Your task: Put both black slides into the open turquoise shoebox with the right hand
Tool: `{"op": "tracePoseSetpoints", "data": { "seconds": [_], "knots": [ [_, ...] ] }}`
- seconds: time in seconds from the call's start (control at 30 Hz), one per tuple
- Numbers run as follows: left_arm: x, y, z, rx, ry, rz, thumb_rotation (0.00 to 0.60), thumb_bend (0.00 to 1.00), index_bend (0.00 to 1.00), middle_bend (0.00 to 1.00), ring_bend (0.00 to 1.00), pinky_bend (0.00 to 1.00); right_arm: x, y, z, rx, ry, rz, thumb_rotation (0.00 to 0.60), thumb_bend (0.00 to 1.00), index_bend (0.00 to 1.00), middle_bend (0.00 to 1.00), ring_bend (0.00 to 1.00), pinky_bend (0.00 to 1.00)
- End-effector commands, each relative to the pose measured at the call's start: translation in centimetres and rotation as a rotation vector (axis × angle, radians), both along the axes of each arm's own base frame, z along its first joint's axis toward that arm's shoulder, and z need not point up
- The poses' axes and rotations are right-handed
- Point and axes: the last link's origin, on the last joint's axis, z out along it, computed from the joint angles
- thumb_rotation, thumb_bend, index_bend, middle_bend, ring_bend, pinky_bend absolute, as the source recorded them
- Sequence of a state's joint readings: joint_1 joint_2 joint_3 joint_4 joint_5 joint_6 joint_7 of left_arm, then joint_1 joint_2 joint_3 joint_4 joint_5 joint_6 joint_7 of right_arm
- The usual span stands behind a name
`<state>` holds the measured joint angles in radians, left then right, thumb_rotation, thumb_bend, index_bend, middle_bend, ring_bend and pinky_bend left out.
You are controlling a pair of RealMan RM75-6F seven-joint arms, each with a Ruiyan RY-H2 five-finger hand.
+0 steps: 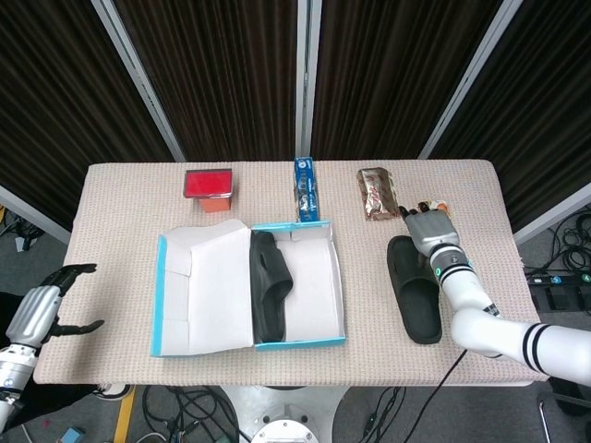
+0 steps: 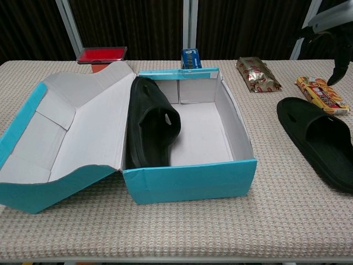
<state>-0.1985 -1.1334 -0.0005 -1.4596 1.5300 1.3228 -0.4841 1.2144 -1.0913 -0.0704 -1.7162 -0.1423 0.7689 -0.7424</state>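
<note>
One black slide [image 1: 268, 286] on edge inside open turquoise shoebox [image 1: 300, 343] against left wall, second slide [image 1: 415, 287] flat on table [image 1: 120, 198] right of box, right hand [image 1: 430, 231] above its far end, empty, fingers apart, left hand [image 1: 42, 312] off table's near-left edge, open, empty.

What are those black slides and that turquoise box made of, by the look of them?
The slide on the table and the slide in the box look like moulded foam or rubber: matte black, one seamless piece with a soft sheen. The shoebox looks like cardboard: flat folded panels, turquoise paper outside, plain grey-white inside. The tablecloth seems a coarse woven fabric.
</note>
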Motion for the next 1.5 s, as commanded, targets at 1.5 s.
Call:
{"op": "tracePoseSetpoints", "data": {
  "seconds": [1.5],
  "knots": [
    [-1.7,-1.0,-0.6,-0.045,-0.016,0.043,0.6,0.04,0.18,0.22,0.12,0.18,-2.9,0.1,-7.1,0.141,0.168,-0.061,0.6,0.0,0.09,0.14,0.04,0.19]
  ]
}}
